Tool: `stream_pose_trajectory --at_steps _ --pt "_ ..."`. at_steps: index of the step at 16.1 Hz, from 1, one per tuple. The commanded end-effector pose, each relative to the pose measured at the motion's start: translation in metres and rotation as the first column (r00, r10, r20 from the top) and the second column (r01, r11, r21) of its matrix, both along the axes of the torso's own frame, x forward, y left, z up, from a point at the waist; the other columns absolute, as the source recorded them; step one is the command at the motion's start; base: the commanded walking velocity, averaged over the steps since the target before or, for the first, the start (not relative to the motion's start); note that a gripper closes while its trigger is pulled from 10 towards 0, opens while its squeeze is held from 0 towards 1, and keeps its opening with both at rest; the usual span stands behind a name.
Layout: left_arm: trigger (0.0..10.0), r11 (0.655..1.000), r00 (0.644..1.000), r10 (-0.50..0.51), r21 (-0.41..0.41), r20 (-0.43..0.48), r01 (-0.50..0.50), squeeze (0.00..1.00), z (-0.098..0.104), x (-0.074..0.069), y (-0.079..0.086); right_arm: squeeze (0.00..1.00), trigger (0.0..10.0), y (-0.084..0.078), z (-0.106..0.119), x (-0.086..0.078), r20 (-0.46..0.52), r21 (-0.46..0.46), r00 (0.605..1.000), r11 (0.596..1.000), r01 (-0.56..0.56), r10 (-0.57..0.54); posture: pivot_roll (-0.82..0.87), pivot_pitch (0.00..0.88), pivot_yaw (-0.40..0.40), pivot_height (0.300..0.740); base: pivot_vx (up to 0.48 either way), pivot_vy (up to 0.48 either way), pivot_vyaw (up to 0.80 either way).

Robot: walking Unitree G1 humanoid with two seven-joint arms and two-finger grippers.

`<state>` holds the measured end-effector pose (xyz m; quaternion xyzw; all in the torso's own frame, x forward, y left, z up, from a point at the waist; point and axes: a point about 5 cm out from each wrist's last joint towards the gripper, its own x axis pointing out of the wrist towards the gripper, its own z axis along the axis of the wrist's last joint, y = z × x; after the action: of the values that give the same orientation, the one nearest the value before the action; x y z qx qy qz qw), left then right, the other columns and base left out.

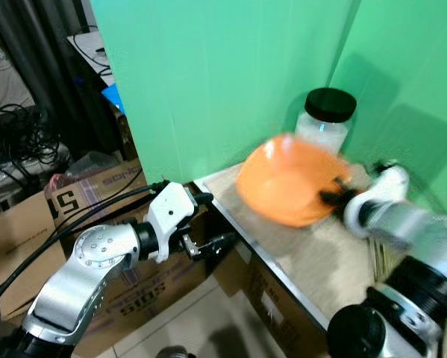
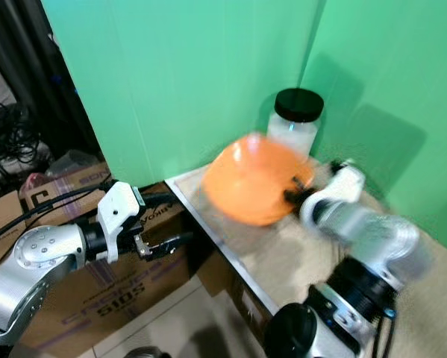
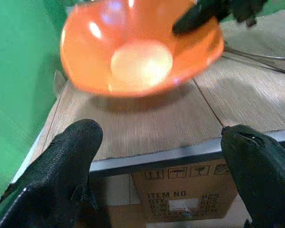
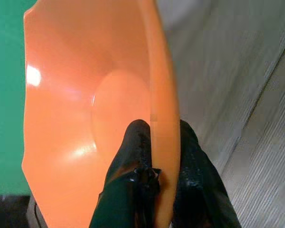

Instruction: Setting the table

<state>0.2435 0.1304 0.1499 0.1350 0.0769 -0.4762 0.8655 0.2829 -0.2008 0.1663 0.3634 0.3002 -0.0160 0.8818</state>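
Green walls meet in a corner behind a small table with a pale wood-look top. Boxes sit on the floor at 9 o'clock from the table, with black cables piled farther back at 10 o'clock.

An orange bowl is up in the air over the table's far corner, tipped on its side and a bit blurry. The right gripper has it by the rim, clamped tight: one black finger is inside the bowl and the other is on the outside. The right arm reaches in from 4 o'clock.

A jar with a black lid stands upright at 12 o'clock from the bowl, close to the wall corner. A thin metal thing lies flat on the table near the bowl; I cannot tell what it is.

The left gripper hangs at 8 o'clock from the bowl, off the table edge and about as high. Its fingers are spread wide apart and hold nothing.
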Motion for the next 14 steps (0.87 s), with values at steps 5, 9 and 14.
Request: stream_pose_trajectory --at_steps 5,9,14 --pt "10.0 0.995 0.995 0.085 -0.059 0.052 -0.082 0.0 0.009 0.007 0.0 0.0 0.0 0.003 0.065 -0.007 0.387 -0.408 0.909 0.913 0.015 0.158 0.12 0.0 0.014 0.74 0.0 0.0 0.0" --pt "10.0 0.961 0.963 0.252 -0.144 0.099 -0.237 0.0 0.015 0.01 0.002 0.0 10.0 0.031 0.069 -0.022 0.522 -0.551 0.79 0.834 0.026 0.32 0.1 0.0 0.028 0.74 0.0 0.0 0.0" --pt "10.0 0.851 0.846 0.504 -0.263 0.174 -0.454 0.0 0.033 0.001 0.0 0.0 10.0 0.038 0.052 -0.024 0.59 -0.641 0.75 0.738 0.209 0.3 0.17 0.0 -0.031 0.74 0.0 0.0 0.0"
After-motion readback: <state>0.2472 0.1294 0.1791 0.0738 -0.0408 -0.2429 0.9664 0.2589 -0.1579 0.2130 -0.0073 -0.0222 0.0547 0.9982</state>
